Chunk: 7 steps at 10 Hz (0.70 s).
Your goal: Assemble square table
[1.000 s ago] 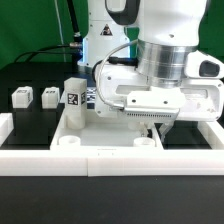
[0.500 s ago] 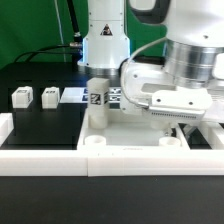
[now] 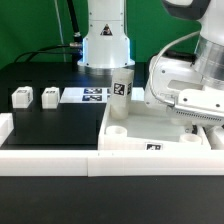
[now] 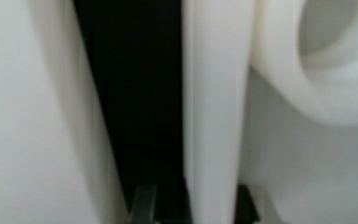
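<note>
White border wall [image 3: 50, 160] beside the slab [image 3: 137, 122]; loose legs [image 3: 20, 97] well apart

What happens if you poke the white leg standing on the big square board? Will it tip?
Maybe. The leg stands upright and is taller than wide, so a push near its top could tip it, unless it is already fixed into the square slab. Its flat sides probably stop it rolling.

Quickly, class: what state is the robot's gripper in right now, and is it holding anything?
Gripper: closed, apparently clamped on a thin edge of the square table slab.
</note>
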Motion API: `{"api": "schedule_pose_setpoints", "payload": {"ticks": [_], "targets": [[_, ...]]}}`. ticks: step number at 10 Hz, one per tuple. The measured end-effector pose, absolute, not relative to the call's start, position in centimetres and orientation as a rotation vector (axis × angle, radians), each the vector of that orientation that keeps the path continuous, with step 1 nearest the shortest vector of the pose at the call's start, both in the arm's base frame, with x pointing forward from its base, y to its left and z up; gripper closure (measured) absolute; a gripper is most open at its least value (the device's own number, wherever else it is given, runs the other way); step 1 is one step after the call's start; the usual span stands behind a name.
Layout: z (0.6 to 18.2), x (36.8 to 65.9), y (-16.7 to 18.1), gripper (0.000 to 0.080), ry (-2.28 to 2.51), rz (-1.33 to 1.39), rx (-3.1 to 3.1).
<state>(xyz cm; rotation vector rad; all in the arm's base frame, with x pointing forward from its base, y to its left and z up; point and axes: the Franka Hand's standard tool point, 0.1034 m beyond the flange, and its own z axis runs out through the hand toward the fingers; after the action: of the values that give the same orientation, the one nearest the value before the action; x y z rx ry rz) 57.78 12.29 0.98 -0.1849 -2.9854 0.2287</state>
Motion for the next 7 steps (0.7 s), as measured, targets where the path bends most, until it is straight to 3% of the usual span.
{"api": "schedule_pose_setpoints", "payload": {"ticks": [1, 3, 4, 5, 6, 7], "targets": [[0.9, 57.7, 12.2, 0.0742, -2.983, 0.229, -0.187], [1.0, 58.0, 11.2, 0.0497, -2.985, 0.249, -0.202], [1.1, 58.1, 10.6, 0.0497, -2.986, 0.259, -0.212], [1.2, 58.2, 9.9, 0.0299, -2.981, 0.273, -0.226], [1.2, 58.3, 9.4, 0.0198, -2.981, 0.281, -0.236], [1.2, 58.3, 9.2, 0.0198, -2.98, 0.281, -0.241]]}}
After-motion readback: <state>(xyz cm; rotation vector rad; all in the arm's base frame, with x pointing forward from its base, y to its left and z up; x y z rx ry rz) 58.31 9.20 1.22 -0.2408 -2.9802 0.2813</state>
